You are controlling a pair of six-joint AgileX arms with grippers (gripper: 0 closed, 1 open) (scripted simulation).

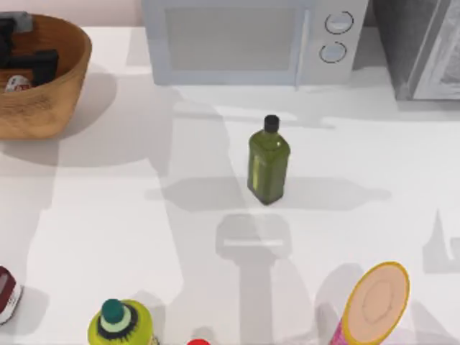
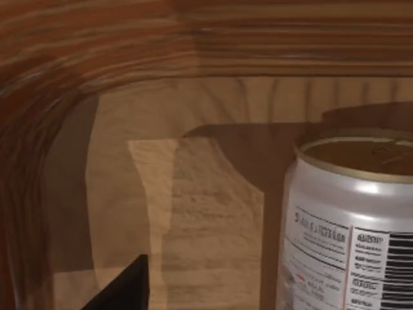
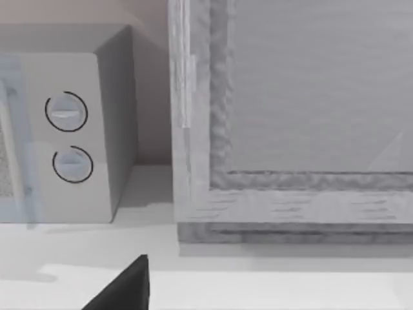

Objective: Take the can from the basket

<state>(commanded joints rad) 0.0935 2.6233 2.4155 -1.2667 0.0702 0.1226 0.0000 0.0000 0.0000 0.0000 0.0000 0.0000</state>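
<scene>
top view: the basket (image 1: 43, 93) sat at the table's (image 1: 144, 230) far left corner, well to the left of the green bottle (image 1: 269, 167) standing upright mid-table. the left gripper (image 1: 25, 54) reached down inside the basket, dark against the weave, and the can (image 1: 17, 83) lay just beside it on the basket floor, whitish with red marks. whether its fingers were open or closed on anything could not be told. behind the bottle stood the microwave (image 1: 251, 39).

left wrist view: the can (image 2: 348, 226) stood close against the basket's wooden floor (image 2: 206, 213), its dull yellowish end and barcode side showing, with the ribbed wall (image 2: 97, 45) curving behind it. one dark fingertip (image 2: 126, 290) showed, apart from the can.

right wrist view: the right arm was parked facing the microwave's (image 3: 71, 129) two dials and a grey cabinet (image 3: 290, 129) beside it. one dark fingertip (image 3: 126, 287) showed over the table (image 3: 271, 278); its opening could not be told.
</scene>
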